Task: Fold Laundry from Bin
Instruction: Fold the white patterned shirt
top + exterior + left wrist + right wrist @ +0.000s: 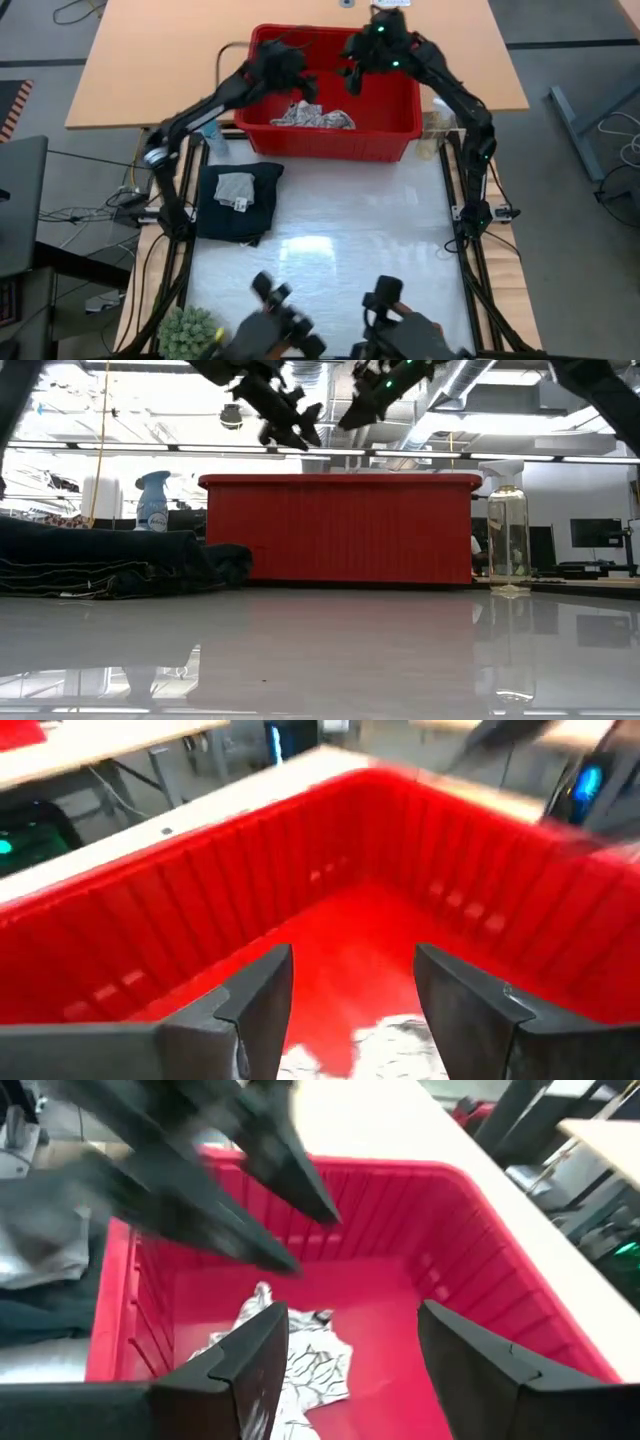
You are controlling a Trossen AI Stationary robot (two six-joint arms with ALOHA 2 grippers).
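A large red rectangular plastic bin with ribbed, sloped walls is seen at the far side of the white table. Inside it, on the red floor towards the near wall, a crumpled white cloth with a grey leaf print is found. The left gripper is held above the left part of the bin, its two dark fingers spread apart with nothing between them; in the left wrist view the bin's floor and an edge of the printed cloth are seen through the gap. The right gripper is poised above the bin's middle, likewise parted and empty, and the other arm's fingers are caught in its wrist view over the bin. On the table, left of the bin's near corner, dark navy folded trousers are laid, with a small grey cloth placed on top. A clear spray bottle is stood just beside the bin's right end, and a blue one at its left.
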